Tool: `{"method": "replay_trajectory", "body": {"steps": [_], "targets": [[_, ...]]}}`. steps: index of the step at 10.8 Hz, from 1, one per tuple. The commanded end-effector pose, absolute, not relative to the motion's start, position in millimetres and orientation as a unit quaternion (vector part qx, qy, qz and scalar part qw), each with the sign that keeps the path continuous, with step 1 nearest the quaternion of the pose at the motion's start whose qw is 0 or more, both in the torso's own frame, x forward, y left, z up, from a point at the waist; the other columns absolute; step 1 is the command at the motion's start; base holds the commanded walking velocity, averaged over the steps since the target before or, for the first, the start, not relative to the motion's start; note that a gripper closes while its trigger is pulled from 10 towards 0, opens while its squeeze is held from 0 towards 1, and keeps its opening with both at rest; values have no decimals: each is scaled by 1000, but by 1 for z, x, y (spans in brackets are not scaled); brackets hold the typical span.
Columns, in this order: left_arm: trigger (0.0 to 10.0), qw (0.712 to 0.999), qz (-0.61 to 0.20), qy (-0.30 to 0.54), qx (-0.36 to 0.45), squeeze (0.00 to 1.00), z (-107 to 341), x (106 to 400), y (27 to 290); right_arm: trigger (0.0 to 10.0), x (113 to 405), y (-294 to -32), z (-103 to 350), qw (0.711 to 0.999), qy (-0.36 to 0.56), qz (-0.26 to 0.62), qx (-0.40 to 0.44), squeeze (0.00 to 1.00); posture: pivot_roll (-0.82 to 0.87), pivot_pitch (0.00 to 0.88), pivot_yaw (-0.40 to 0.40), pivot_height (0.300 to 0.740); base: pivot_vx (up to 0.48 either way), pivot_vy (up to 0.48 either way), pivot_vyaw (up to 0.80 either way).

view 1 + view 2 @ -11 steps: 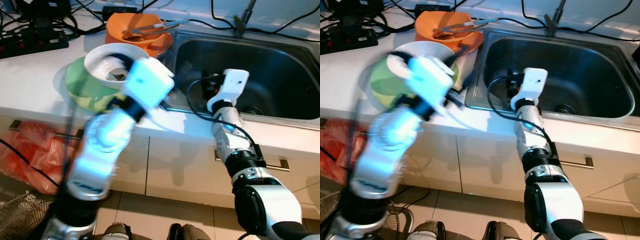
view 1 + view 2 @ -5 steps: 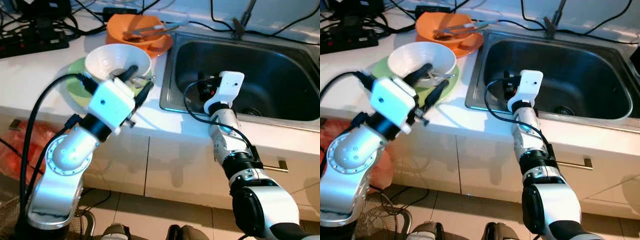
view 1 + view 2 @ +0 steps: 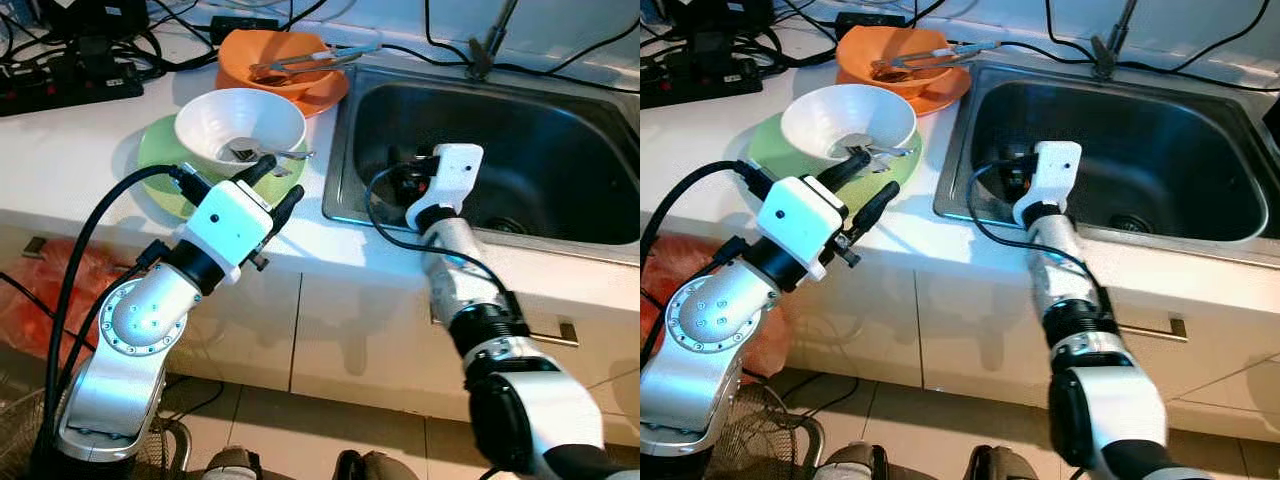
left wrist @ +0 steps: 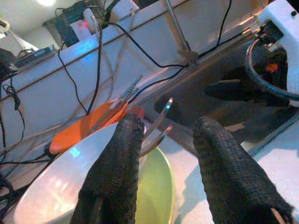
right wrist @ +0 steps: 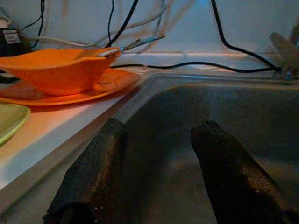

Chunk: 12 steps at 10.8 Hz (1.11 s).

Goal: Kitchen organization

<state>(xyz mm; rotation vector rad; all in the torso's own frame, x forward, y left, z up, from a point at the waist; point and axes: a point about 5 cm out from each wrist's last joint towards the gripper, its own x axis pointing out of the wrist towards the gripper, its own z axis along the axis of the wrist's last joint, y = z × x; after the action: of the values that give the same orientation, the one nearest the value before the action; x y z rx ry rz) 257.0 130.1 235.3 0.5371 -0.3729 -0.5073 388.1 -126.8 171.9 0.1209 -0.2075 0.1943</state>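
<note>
White counter [image 3: 70,150] carries everything you need, with the steel sink [image 3: 560,150] at its right end. Left of that sink sits the green plate [image 3: 160,165], the white bowl [image 3: 240,125] stacked on it. A fork [image 3: 262,154] lies in the bowl, handle out over the rim toward the sink, its long axis running left-right. Your left gripper [image 3: 272,185] hangs just short of the bowl, fingers spread and empty, the nearer hand. Your right gripper [image 5: 156,177] sits over the sink basin, fingers parted, holding nothing.
</note>
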Motion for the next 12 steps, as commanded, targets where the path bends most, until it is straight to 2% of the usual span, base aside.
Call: {"method": "replay_trajectory", "body": {"steps": [1,7,12], "targets": [[10000,916,-246,-175,263,0,230,257,131,10000,387,-135,163,991,-81,92,62,0,173,141,-75,740,0,0,0],[10000,914,-218,-173,295,0,225,273,127,10000,384,-126,158,989,-80,113,55,0,163,153,-73,740,0,0,0],[10000,913,-208,-184,301,0,224,292,113,10000,383,-125,158,988,-81,114,58,0,149,151,-68,740,0,0,0]]}}
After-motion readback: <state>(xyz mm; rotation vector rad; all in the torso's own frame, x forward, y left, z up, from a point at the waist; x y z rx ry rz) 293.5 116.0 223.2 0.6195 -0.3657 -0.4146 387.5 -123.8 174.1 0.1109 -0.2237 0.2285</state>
